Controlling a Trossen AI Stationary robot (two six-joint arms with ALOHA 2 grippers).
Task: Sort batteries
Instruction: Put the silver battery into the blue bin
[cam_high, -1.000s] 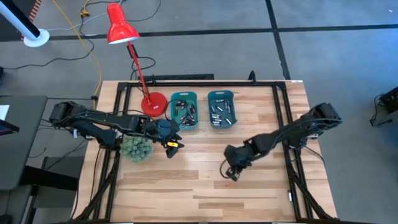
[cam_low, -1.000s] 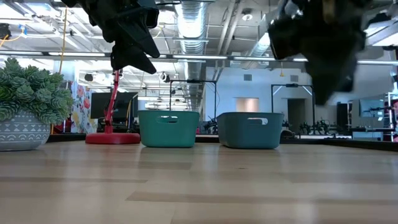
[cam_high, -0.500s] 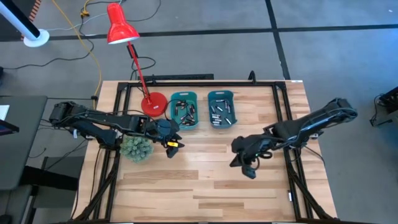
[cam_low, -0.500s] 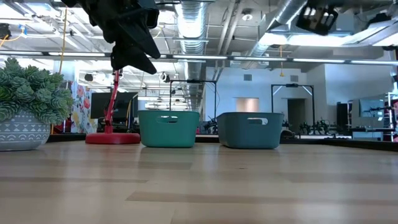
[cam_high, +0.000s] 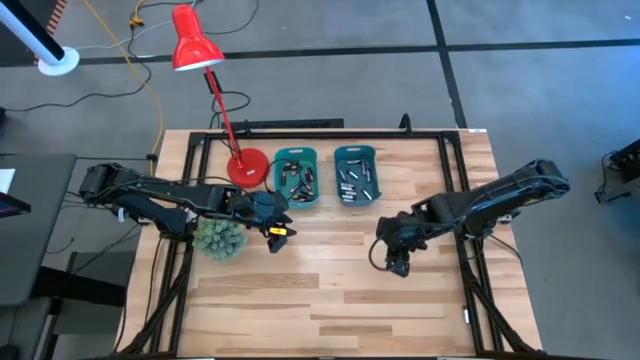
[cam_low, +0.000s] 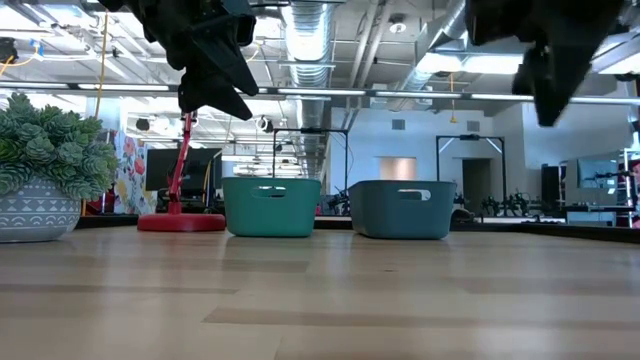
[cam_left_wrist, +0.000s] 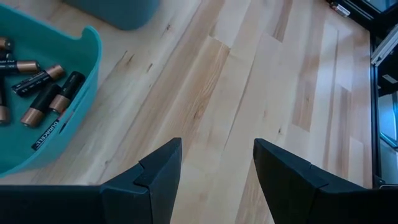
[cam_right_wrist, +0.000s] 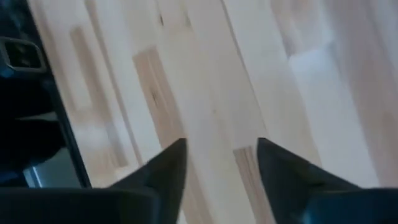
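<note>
Bare wood under right gripper (cam_high: 399, 268): jaws parted now, shut a second ago, holding nothing. Left gripper (cam_left_wrist: 216, 163) open, empty, beside bins (cam_high: 297, 178). Batteries (cam_high: 356, 180) all binned; sorting likely finished.

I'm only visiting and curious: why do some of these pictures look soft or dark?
Right wrist view: smeared throughout, table grain streaked. Low view: both arms are dark shapes against bright ceiling lights; bins sharp. Left wrist view: crisp, batteries readable. High view: even light, soft shadows under the arms.
</note>
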